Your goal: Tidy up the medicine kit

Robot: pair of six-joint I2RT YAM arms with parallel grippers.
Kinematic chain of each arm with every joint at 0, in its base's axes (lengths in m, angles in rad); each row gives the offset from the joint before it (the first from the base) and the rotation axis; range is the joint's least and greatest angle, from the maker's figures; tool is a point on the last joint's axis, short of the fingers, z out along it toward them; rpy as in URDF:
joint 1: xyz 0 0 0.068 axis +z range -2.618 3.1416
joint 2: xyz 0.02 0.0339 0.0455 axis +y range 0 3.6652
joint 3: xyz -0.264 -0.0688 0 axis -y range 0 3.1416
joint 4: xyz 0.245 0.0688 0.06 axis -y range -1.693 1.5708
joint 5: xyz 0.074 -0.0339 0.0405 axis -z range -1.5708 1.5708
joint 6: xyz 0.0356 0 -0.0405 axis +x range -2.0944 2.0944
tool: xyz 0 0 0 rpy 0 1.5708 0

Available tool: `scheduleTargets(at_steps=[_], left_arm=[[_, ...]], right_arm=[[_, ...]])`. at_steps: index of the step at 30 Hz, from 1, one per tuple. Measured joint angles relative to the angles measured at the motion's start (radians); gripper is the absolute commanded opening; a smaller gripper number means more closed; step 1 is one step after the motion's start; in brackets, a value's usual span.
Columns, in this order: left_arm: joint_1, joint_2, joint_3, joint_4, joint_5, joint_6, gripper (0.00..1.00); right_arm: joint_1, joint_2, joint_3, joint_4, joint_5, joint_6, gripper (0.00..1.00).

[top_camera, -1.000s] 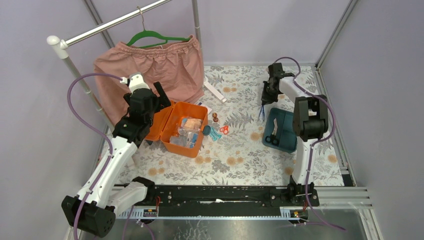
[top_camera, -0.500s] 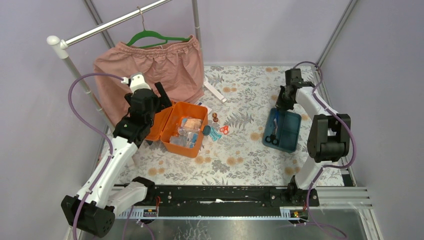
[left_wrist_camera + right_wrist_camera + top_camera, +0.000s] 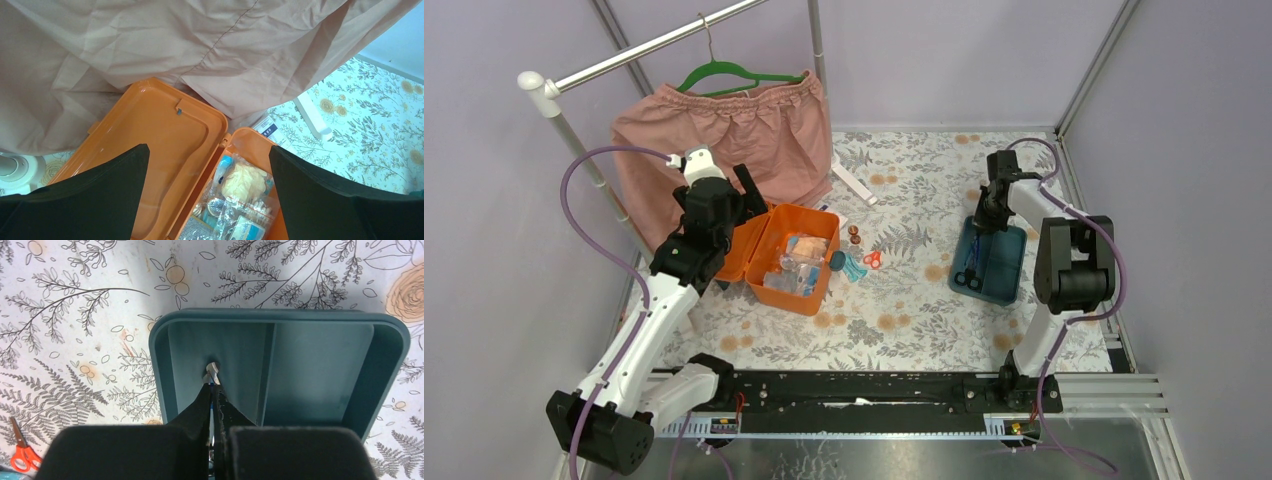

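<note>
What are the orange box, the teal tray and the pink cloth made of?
Orange box: likely hard plastic, glossy, with moulded ridges in its lid. Teal tray: probably plastic too, smooth with a duller sheen and rounded moulded corners. Pink cloth: thin woven fabric, matte, creased and stitched.

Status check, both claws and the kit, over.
Left claw open above open orange plastic box, supplies inside. Right claw shut on thin silver-tipped tool, over a compartment of dark teal divided tray. Pink hanging garment crowds the box lid.
</note>
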Motion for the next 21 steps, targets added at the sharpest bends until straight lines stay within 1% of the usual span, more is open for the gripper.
scheduleTargets(at_steps=[7,8,11,14,21], left_arm=[[0.000,0.000,0.000,0.000,0.000,0.000,0.99],[0.000,0.000,0.000,0.000,0.000,0.000,0.99],[0.000,0.000,0.000,0.000,0.000,0.000,0.99],[0.000,0.000,0.000,0.000,0.000,0.000,0.99],[0.000,0.000,0.000,0.000,0.000,0.000,0.99]], right_arm=[[0.000,0.050,0.003,0.024,-0.006,0.003,0.09],[0.000,0.052,0.003,0.026,-0.007,0.003,0.11],[0.000,0.052,0.005,0.031,-0.021,0.004,0.22],[0.001,0.052,0.005,0.039,-0.030,0.006,0.26],[0.001,0.045,0.005,0.045,-0.027,0.006,0.27]])
